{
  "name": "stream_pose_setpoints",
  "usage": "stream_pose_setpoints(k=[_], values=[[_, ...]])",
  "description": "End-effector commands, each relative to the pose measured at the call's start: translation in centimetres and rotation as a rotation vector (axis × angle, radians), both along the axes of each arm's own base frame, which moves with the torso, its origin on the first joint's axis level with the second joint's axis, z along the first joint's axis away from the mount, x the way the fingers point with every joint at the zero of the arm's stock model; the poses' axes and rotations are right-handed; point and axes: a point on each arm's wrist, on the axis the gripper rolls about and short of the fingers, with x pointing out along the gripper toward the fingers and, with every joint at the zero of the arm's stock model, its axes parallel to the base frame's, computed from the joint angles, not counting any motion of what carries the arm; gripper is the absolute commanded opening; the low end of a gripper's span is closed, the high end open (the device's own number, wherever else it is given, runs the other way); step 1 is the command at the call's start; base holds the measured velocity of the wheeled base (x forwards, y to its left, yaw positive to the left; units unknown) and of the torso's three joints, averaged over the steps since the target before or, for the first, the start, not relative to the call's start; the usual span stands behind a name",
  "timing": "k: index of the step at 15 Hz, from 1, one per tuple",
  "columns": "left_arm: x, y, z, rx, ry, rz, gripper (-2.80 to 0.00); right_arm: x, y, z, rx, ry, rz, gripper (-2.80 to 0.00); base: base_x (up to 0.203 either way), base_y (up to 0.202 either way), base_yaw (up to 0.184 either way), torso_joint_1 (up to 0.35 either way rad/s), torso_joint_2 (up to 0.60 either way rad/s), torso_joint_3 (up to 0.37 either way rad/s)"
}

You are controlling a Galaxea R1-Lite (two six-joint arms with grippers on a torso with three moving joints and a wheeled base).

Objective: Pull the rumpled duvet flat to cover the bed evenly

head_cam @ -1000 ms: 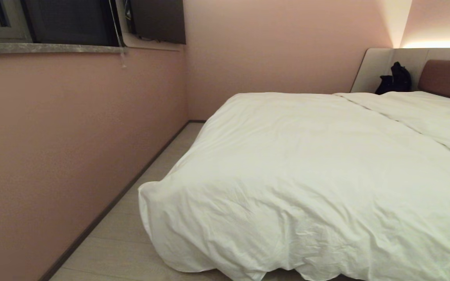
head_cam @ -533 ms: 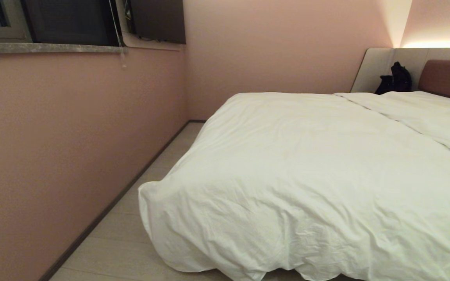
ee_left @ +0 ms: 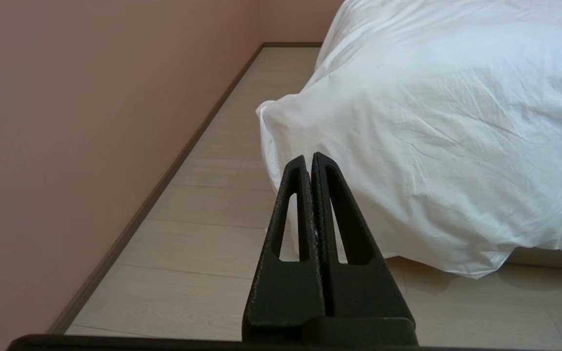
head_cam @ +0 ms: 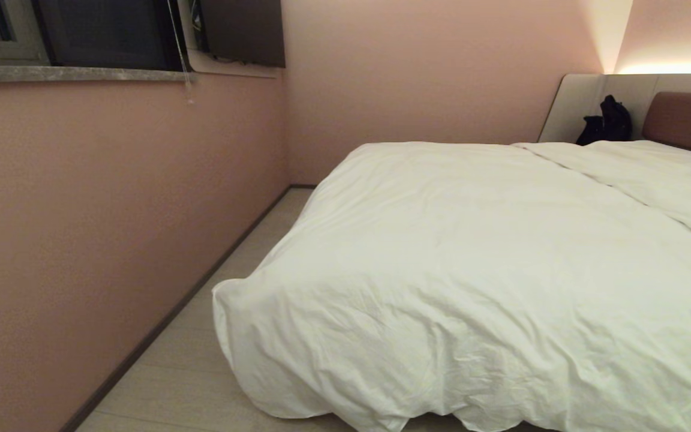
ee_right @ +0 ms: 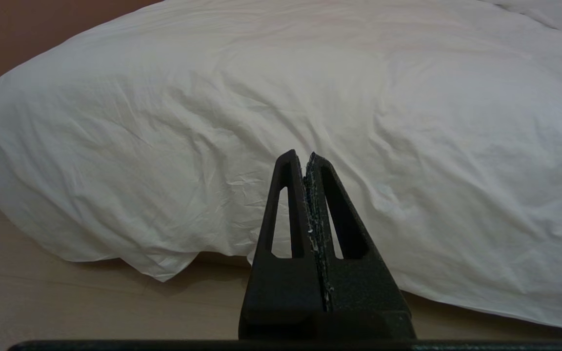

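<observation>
The white puffy duvet (head_cam: 477,264) lies spread over the bed, its wrinkled foot edge hanging down almost to the floor. Only the bed's reddish-brown headboard (head_cam: 690,122) and beige side panel (head_cam: 579,99) show at the far right. Neither arm appears in the head view. My left gripper (ee_left: 309,157) is shut and empty, held above the floor and pointing at the duvet (ee_left: 437,122) corner by the wall. Off the foot edge, my right gripper (ee_right: 301,155) is also shut and empty, facing the hanging duvet (ee_right: 281,97).
A pink wall (head_cam: 111,210) runs along the left, leaving a narrow strip of pale wood floor (head_cam: 183,372) between it and the bed. A window sill (head_cam: 69,74) sits high on that wall. A black bag (head_cam: 606,122) leans on the beige panel.
</observation>
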Motion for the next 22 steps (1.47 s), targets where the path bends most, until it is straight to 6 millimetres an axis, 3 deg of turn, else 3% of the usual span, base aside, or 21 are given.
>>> stream_pose_setpoints(k=[1,11,22], values=[[0.01,0.0,0.0,0.0,0.001,0.0,-2.8,0.01,0.0,0.01,-0.001,0.0,0.0,-2.8,0.0,0.0,0.0,0.0,0.0,0.0],[0.01,0.0,0.0,0.0,0.001,0.0,-2.8,0.01,0.0,0.01,-0.001,0.0,0.0,-2.8,0.0,0.007,-0.001,0.0,0.0,-0.001],[0.01,0.0,0.0,0.001,0.001,0.0,-2.8,0.01,0.0,0.01,-0.001,0.0,0.0,-2.8,0.0,0.19,-0.001,0.004,0.0,0.001]])
